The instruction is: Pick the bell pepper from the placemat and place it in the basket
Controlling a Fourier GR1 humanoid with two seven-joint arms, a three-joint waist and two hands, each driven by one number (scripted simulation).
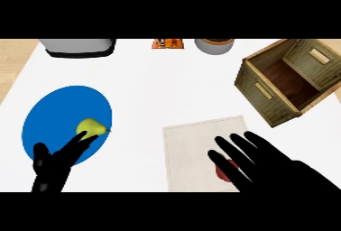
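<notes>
The pepper lies on the placemat, mostly hidden under the right hand, whose fingers are straight and spread, not curled round it. The basket sits at two o'clock from it, well apart. The risk I see is that closing fingers nudge the round pepper away or drag the mat. The left hand rests open at the view's eight o'clock, by the fruit on the plate.

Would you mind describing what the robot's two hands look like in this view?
Both the left hand and the right hand are plain black all over, each with long, slim fingers and a shorter thumb set to the side. No markings, cables or coverings show on them.
</notes>
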